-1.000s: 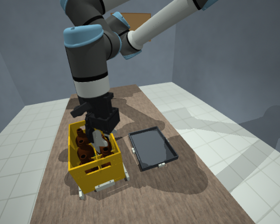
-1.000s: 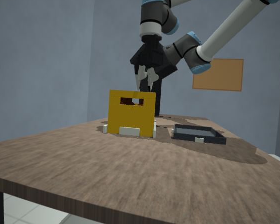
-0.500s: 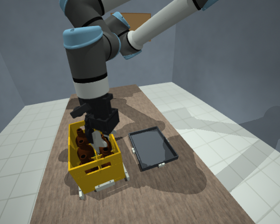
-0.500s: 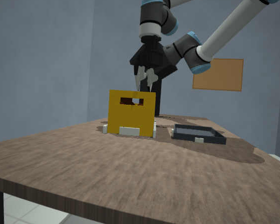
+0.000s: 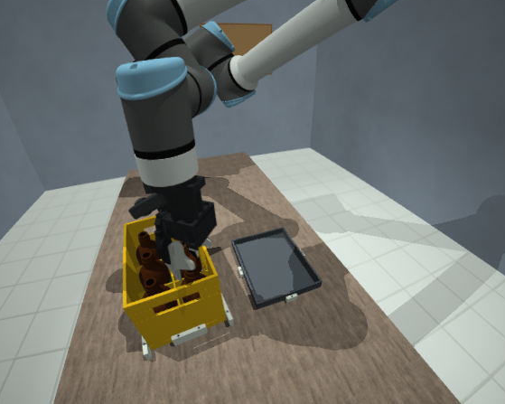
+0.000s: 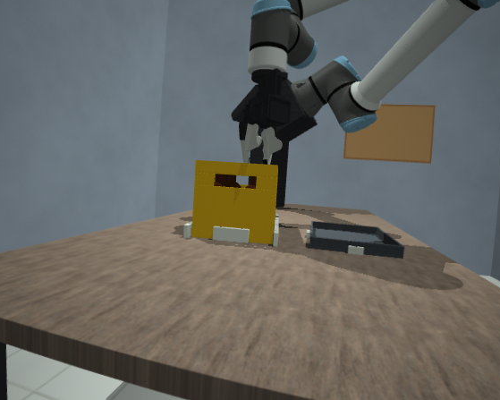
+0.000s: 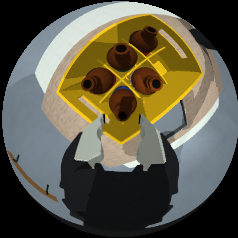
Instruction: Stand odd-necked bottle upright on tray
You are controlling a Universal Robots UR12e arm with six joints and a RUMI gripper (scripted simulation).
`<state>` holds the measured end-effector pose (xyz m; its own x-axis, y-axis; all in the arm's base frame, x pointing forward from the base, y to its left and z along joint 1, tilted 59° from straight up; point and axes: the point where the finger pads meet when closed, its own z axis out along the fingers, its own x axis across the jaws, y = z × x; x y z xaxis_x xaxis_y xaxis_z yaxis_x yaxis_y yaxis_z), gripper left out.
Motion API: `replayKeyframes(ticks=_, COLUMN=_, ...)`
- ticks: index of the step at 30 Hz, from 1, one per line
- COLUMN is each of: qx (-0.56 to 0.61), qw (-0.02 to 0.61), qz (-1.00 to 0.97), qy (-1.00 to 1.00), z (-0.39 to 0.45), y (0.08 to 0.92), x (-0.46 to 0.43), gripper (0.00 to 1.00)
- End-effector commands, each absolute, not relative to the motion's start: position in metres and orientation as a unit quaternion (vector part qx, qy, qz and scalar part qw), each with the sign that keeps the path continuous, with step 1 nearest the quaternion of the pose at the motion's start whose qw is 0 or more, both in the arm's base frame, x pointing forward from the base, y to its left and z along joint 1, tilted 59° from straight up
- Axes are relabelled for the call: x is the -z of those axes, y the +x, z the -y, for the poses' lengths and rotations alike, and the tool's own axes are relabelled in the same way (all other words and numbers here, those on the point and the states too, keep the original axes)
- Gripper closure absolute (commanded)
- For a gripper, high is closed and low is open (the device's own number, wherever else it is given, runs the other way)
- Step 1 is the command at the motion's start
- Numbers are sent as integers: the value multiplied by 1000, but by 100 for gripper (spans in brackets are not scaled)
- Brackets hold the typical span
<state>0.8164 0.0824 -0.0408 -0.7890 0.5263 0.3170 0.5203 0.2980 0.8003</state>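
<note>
Robot arm's tool (image 7: 121, 131), part open & holding nothing, hovers just above yellow crate (image 5: 195, 298) w/ five brown bottles (image 7: 122, 103). Tray (image 5: 245, 261) beside it on counter (image 6: 207, 312). Odd bottle unclear; next: compare necks, descend.

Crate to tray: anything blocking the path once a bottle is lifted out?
Nothing visible stands on the table between the crate and the tray; the tray holds nothing. The bottle only has to rise above the crate's wall and dividers. The gripper hangs open above the bottles, holding nothing.
</note>
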Motion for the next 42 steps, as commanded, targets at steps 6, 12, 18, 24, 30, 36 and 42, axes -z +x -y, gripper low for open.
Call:
replayKeyframes(ticks=6, qx=-496, qw=4, qz=-806, qy=324, z=-93, y=822, x=47, gripper=62)
replayKeyframes(ticks=12, qx=-496, qw=4, qz=-806, qy=324, z=-97, y=824, x=49, gripper=62)
replayKeyframes(ticks=18, qx=-496, qw=4, qz=-806, qy=324, z=-100, y=825, x=52, gripper=62)
replayKeyframes(ticks=24, qx=-496, qw=4, qz=-806, qy=324, z=-101, y=825, x=52, gripper=62)
replayKeyframes(ticks=30, qx=-496, qw=4, qz=-806, qy=324, z=-100, y=825, x=51, gripper=62)
replayKeyframes(ticks=36, qx=-496, qw=4, qz=-806, qy=324, z=-101, y=825, x=51, gripper=62)
replayKeyframes(ticks=42, qx=-496, qw=4, qz=-806, qy=324, z=-101, y=825, x=51, gripper=62)
